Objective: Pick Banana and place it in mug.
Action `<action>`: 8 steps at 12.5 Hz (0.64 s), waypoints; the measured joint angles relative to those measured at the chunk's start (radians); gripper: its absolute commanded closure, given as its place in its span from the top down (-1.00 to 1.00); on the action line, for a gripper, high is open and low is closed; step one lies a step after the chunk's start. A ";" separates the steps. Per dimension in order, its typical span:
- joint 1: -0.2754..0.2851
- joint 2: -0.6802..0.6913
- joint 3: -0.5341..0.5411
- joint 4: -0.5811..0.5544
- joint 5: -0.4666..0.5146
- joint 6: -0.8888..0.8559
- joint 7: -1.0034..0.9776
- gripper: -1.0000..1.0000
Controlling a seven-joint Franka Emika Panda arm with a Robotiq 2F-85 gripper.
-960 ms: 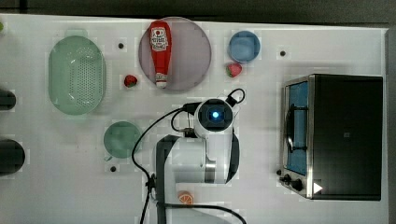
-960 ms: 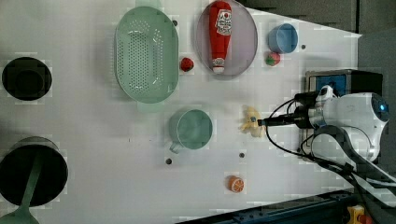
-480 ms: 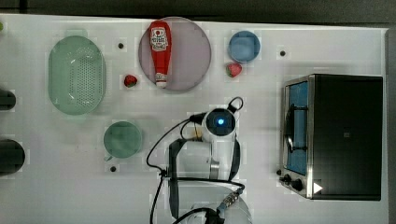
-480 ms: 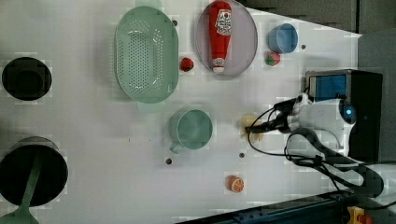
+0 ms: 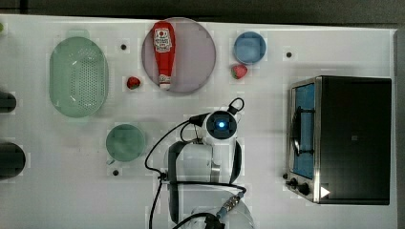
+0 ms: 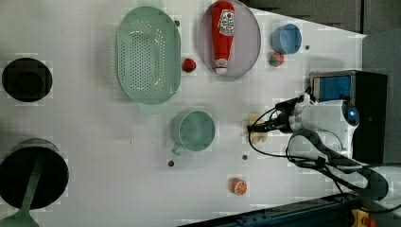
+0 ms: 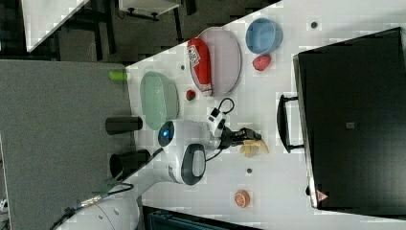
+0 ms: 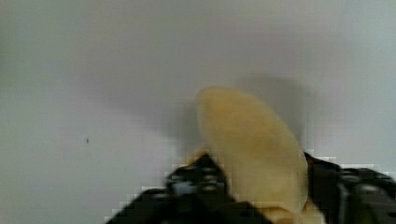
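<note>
The banana (image 8: 252, 149), pale yellow, lies on the white table and stands between my two black fingers (image 8: 201, 179), which touch it on both sides. In the left view my gripper (image 6: 263, 126) is down on the banana (image 6: 257, 135), to the right of the mug (image 6: 194, 131). The right view has the banana (image 7: 253, 147) sticking out past my gripper (image 7: 243, 136). The mug (image 5: 125, 141) is a round sea-green cup, upright, a short way to the top view's left of my arm (image 5: 221, 126). My arm hides the banana in the top view.
A black toaster oven (image 5: 341, 138) stands close at the top view's right. A ketchup bottle (image 5: 163, 47) lies on a grey plate (image 5: 193, 62), with a blue cup (image 5: 250, 47), two strawberries (image 5: 239, 71), and a green colander (image 5: 79, 76) nearby. An orange slice (image 6: 239, 186) lies near the front.
My hand has come down over the banana and the fingers have drawn in from wide open onto its sides. Everything else on the table stayed put.
</note>
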 measured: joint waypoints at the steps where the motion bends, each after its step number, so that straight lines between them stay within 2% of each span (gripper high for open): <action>1: -0.005 -0.010 0.000 0.004 0.000 0.007 -0.001 -0.37; 4: -0.008 -0.062 -0.012 -0.002 -0.006 -0.001 -0.001 -0.37; 8: -0.020 -0.253 -0.011 -0.002 -0.013 -0.205 -0.001 -0.37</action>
